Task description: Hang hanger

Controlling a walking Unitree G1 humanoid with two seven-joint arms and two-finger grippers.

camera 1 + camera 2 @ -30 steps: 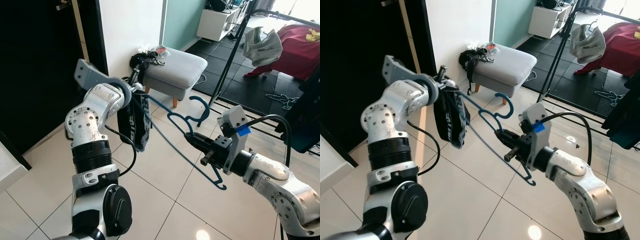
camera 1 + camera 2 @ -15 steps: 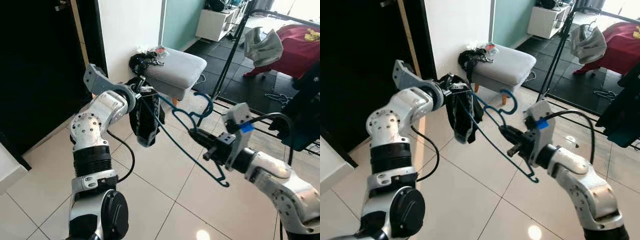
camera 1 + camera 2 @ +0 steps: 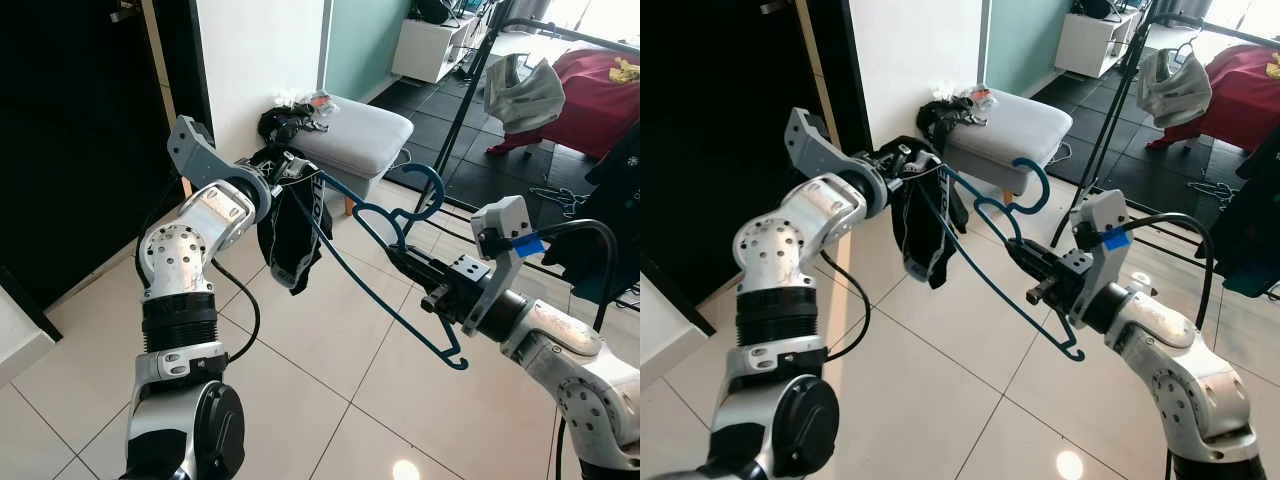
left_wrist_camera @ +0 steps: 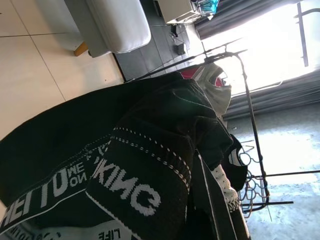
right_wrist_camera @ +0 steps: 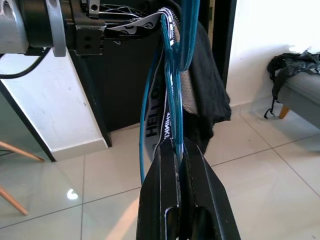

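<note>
A blue hanger [image 3: 352,268] slants across the middle of the room, its hook [image 3: 428,192] pointing up. My right gripper [image 3: 402,260] is shut on the hanger just below the hook; the right wrist view looks along the shut fingers [image 5: 165,170] up the blue wire [image 5: 175,75]. A black garment [image 3: 291,232] with white lettering hangs over the hanger's far end. My left gripper [image 3: 288,170] is raised there, shut on the garment's waistband. In the left wrist view the black garment [image 4: 125,165] covers the fingers.
A black clothes rack [image 3: 458,105] stands behind at the right with a grey cloth [image 3: 525,90] on it. A grey footstool [image 3: 352,128] carrying a dark bag sits by the white wall. A red cover [image 3: 600,75] lies far right. Tiled floor lies below.
The right gripper has lifted the hanger and drawn it rightwards, so the hook stands higher. The left gripper turned slightly with the garment.
</note>
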